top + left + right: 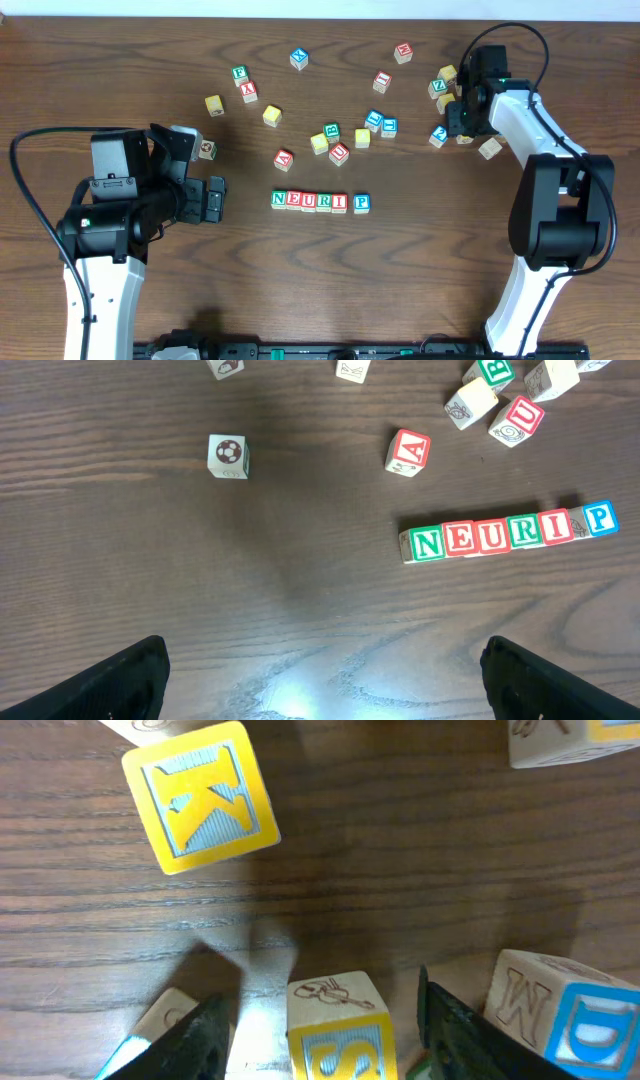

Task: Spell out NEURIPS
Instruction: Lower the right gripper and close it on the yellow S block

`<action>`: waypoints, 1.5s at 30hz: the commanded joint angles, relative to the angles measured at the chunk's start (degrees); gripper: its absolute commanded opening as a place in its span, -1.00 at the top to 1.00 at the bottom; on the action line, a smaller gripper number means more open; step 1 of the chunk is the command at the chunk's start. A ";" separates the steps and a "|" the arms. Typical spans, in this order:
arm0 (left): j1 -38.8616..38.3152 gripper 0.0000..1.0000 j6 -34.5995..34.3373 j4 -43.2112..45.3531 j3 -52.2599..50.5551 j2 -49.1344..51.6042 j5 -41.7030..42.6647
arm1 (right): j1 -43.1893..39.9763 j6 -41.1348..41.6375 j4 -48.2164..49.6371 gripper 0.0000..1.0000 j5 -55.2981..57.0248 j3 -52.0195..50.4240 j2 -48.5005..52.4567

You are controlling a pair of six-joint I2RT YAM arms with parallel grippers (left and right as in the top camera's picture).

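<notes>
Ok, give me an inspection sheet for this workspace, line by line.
Surface: dark wood-grain table.
Job's things: N-E-U-R-I-P row laid, P slightly apart; S cube not yet placed.
Clutter: loose cubes scattered, including K cube and A cube.
Grippers: left gripper open, empty; right gripper open around the S cube.
Cables: black cables loop off both arms.
Surroundings: pale strip beyond the table's far edge; dark hardware along the near edge.
</notes>
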 commanded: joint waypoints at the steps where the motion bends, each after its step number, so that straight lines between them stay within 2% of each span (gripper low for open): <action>1: 0.26 -0.96 0.72 -0.04 1.16 -0.35 0.68 | -0.81 0.52 0.20 -0.03 0.70 0.28 0.50; 13: 0.24 -0.95 0.72 -0.04 1.16 -0.35 0.70 | -1.77 0.26 -1.66 0.19 0.68 0.28 0.52; 21: 0.26 -0.96 0.72 -0.04 1.16 -0.35 0.70 | -1.62 0.33 -2.32 0.63 0.66 0.26 0.50; 30: 0.24 -0.96 0.72 -0.04 1.16 -0.35 0.68 | -1.62 1.01 -3.56 0.92 0.63 0.28 0.26; 34: 0.26 -0.96 0.72 -0.04 1.16 -0.35 0.68 | -1.60 1.16 -3.74 0.94 0.39 0.42 -1.31; 45: 0.26 -0.96 0.72 -0.04 1.16 -0.35 0.68 | 0.59 3.41 -8.92 0.93 -0.07 0.52 -13.73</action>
